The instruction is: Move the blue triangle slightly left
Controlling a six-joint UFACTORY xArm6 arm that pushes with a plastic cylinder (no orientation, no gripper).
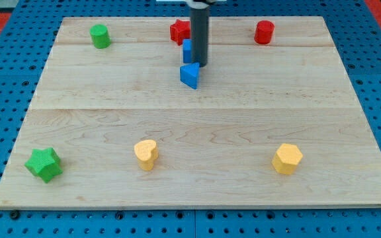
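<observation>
The blue triangle point(190, 75) lies on the wooden board point(197, 132) near the view's top centre. My tip point(200, 65) stands just above and to the right of it, touching or nearly touching its upper right edge. A second blue block point(187, 51) sits directly behind the triangle, partly hidden by the rod; its shape cannot be made out.
A red star-like block point(179, 31) sits left of the rod at the top. A red cylinder point(264, 32) is top right, a green cylinder point(100, 36) top left. A green star point(44, 164), a yellow heart point(146, 155) and a yellow hexagon point(287, 158) lie along the bottom.
</observation>
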